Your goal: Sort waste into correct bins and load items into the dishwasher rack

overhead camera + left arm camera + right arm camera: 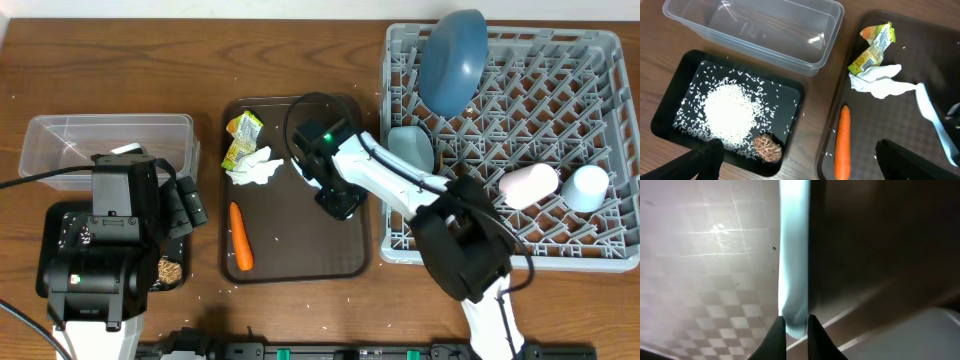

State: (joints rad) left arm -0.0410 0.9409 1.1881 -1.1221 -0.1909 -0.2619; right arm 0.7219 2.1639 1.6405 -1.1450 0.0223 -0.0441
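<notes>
Near left, the left gripper point(185, 208) hangs wide open and empty by the black tray point(667, 102). Mid-scene, the right gripper point(796, 322) is pinched nearly closed on 1 end of the light blue utensil point(794, 255), which lies flat on the brown serving tray point(300, 250), right of the carrot point(240, 237). Step, I judge: grasping it for loading. Long axis approx near-far, far end tipped left; which end is the head, can't tell. Next: open and re-grip, then lift w/o slip, carry right to the dishwasher rack point(540, 110).
</notes>
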